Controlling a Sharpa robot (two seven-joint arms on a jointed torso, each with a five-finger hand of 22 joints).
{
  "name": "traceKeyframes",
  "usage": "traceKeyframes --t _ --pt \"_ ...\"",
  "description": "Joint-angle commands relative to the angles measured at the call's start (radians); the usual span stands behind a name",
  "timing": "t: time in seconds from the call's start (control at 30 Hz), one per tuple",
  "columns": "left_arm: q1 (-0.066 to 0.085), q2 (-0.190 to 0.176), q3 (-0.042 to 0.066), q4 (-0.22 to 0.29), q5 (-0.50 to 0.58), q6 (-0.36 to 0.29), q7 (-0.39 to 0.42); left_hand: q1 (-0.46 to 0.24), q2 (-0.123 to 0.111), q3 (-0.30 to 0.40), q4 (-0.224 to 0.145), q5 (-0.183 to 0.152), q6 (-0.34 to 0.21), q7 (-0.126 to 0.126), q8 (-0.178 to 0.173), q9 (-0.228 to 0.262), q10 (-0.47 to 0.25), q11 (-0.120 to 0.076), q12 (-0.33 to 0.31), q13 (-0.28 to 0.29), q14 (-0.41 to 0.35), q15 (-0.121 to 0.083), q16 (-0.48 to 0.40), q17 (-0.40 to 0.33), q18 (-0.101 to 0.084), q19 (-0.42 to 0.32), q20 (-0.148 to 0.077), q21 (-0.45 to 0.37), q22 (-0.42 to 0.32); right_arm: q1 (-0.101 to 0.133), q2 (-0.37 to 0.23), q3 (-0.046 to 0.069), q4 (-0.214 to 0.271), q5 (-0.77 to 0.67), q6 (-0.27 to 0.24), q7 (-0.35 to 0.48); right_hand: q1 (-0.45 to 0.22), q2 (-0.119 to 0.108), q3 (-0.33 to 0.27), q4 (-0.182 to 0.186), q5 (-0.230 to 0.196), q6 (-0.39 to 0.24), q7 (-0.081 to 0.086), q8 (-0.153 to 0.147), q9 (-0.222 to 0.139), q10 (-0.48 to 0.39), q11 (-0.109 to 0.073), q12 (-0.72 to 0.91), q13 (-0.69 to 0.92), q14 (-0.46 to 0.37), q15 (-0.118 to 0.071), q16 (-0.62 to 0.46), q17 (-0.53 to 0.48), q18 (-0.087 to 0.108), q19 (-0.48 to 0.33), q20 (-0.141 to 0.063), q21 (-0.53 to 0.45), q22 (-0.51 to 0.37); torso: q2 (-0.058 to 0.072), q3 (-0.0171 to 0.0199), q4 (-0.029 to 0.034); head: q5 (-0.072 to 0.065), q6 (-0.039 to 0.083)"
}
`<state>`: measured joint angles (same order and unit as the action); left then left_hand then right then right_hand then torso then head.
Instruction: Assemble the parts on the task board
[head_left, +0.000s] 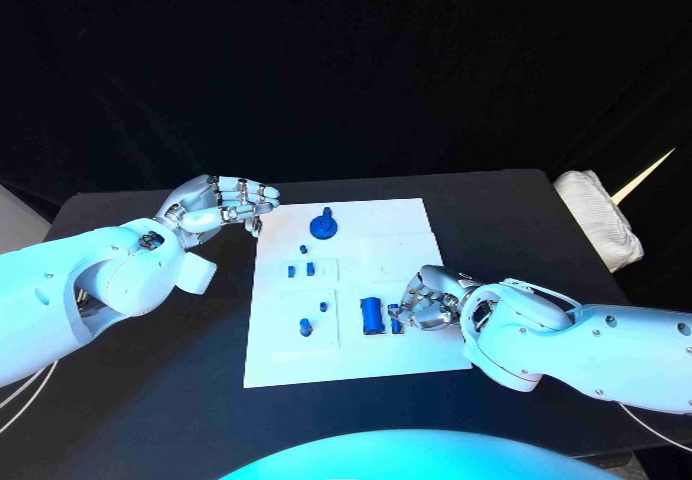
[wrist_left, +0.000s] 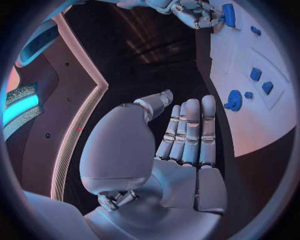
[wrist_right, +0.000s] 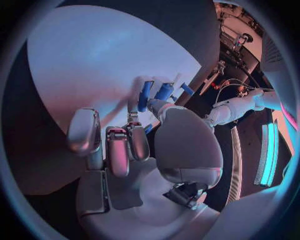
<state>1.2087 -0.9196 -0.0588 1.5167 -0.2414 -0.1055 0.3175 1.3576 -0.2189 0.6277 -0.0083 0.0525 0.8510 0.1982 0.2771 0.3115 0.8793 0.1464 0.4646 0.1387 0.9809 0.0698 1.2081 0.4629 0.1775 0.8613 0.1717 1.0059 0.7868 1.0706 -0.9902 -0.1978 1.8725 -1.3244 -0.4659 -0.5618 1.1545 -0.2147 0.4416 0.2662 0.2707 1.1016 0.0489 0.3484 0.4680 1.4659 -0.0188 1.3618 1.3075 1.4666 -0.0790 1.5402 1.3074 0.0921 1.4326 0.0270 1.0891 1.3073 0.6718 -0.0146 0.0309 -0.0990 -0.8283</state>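
Observation:
The white task board (head_left: 361, 350) lies mid-table. A blue round knob part (head_left: 325, 226) stands at its far edge, with small blue pieces (head_left: 302, 269) closer in. A blue cylinder (head_left: 371, 316) and a small blue piece (head_left: 395, 321) lie at the near right. My right hand (head_left: 430, 300) hovers curled beside them. Its fingertips (wrist_right: 134, 102) are by the small piece, but a grip is not plain. My left hand (head_left: 224, 205) hovers off the board's far left corner, and its fingers (wrist_left: 190, 130) lie straight and empty. The knob (wrist_left: 234, 100) is ahead of them.
A white cloth bundle (head_left: 599, 225) sits at the table's right edge. Black table surface (head_left: 159, 400) surrounds the board on the left and near sides. One more small blue piece (head_left: 304, 325) stands near the board's left side.

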Motion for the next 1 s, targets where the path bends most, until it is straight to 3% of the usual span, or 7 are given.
traceKeyframes --t 0.03,0.37,0.5,0.6,0.8,0.87,1.0 --pt "0.0 0.001 0.001 0.003 -0.002 0.016 0.004 0.0 0.007 -0.006 0.002 0.003 0.004 0.003 0.003 0.001 -0.008 -0.002 0.006 0.002 -0.003 0.003 -0.002 -0.001 0.007 0.006 -0.001 -0.003 -0.001 -0.005 -0.001 -0.001 0.01 -0.026 -0.016 0.018 -0.006 -0.012 -0.013 0.0 -0.011 0.003 0.001 0.006 -0.001 0.044 -0.006 -0.006 0.141 0.089 -0.005 0.003 0.19 -0.005 0.002 -0.001 -0.009 0.042 0.0 0.0003 -0.0003 0.001 0.001" --pt "0.0 0.001 0.001 0.0 -0.003 0.015 0.003 -0.002 0.009 -0.006 0.004 0.003 0.003 0.003 0.004 0.002 -0.008 -0.002 0.008 0.002 -0.003 0.003 -0.002 -0.001 0.007 0.006 -0.001 -0.004 -0.001 -0.006 -0.031 -0.001 0.025 -0.023 -0.167 0.117 -0.067 -0.038 -0.148 0.023 0.062 -0.046 0.021 -0.021 -0.015 0.017 0.012 -0.079 0.106 0.08 0.008 -0.015 0.148 0.006 -0.02 0.009 -0.09 0.013 0.0 0.001 -0.0011 0.001 0.003" --pt "0.0 0.001 0.001 -0.001 -0.003 0.016 0.003 -0.002 0.009 -0.006 0.004 0.003 0.003 0.003 0.004 0.002 -0.008 -0.002 0.008 0.002 -0.003 0.003 -0.002 -0.001 0.007 0.006 -0.001 -0.004 -0.001 -0.006 -0.043 -0.001 0.017 -0.025 -0.201 0.173 0.028 -0.024 -0.187 0.007 0.09 -0.134 0.056 -0.082 -0.038 0.005 0.041 -0.094 0.1 0.08 0.032 -0.018 0.145 0.008 -0.025 0.027 -0.116 0.005 0.0 0.0013 -0.0017 0.001 0.003" --pt "0.0 0.001 0.001 -0.002 -0.003 0.016 0.003 -0.002 0.009 -0.006 0.004 0.003 0.003 0.003 0.004 0.002 -0.008 -0.002 0.008 0.002 -0.003 0.003 -0.002 -0.001 0.007 0.006 -0.001 -0.004 -0.001 -0.006 -0.047 -0.002 0.008 -0.028 -0.196 0.2 0.097 -0.015 -0.191 -0.004 0.07 -0.131 0.061 -0.094 -0.043 0.002 0.045 -0.089 0.102 0.081 0.037 -0.015 0.149 0.008 -0.022 0.034 -0.112 0.01 0.0 0.0005 -0.0013 0.0 0.003" --pt "0.0 0.001 0.001 -0.002 -0.003 0.016 0.004 -0.002 0.009 -0.006 0.004 0.003 0.003 0.003 0.004 0.002 -0.008 -0.002 0.008 0.002 -0.003 0.003 -0.002 -0.001 0.007 0.006 -0.001 -0.004 -0.001 -0.021 -0.043 -0.002 -0.004 -0.031 -0.167 0.259 0.22 0.016 -0.137 -0.043 -0.05 -0.12 0.066 -0.118 -0.056 0.0 0.048 -0.083 0.104 0.082 0.039 -0.011 0.158 0.007 -0.018 0.037 -0.106 0.018 0.001 0.0006 0.0001 0.0 0.001" --pt "0.0 0.001 0.001 -0.002 -0.003 0.016 0.003 -0.002 0.009 -0.006 0.004 0.003 0.003 0.003 0.004 0.002 -0.008 -0.002 0.008 0.002 -0.003 0.003 -0.002 -0.001 0.007 0.006 -0.001 -0.004 -0.001 -0.026 -0.039 -0.002 -0.009 -0.032 -0.153 0.277 0.293 0.032 -0.062 -0.084 -0.061 -0.108 0.068 -0.129 -0.068 -0.002 0.048 -0.08 0.105 0.083 0.037 -0.009 0.164 0.006 -0.016 0.035 -0.098 0.024 0.001 0.0011 0.0006 0.0 0.0" --pt "0.0 0.001 0.001 -0.002 -0.003 0.016 0.003 -0.001 0.011 -0.005 0.005 0.003 0.003 0.003 0.003 0.002 -0.008 -0.003 0.01 0.002 -0.003 0.003 -0.001 -0.002 0.007 0.007 -0.001 -0.005 -0.002 -0.034 -0.032 -0.002 -0.016 -0.033 -0.123 0.299 0.317 0.037 0.025 -0.121 -0.058 -0.076 0.066 -0.134 -0.08 0.001 0.047 -0.073 0.107 0.084 0.037 -0.007 0.169 0.004 -0.014 0.034 -0.087 0.034 0.0 0.0004 0.0015 0.002 -0.001"
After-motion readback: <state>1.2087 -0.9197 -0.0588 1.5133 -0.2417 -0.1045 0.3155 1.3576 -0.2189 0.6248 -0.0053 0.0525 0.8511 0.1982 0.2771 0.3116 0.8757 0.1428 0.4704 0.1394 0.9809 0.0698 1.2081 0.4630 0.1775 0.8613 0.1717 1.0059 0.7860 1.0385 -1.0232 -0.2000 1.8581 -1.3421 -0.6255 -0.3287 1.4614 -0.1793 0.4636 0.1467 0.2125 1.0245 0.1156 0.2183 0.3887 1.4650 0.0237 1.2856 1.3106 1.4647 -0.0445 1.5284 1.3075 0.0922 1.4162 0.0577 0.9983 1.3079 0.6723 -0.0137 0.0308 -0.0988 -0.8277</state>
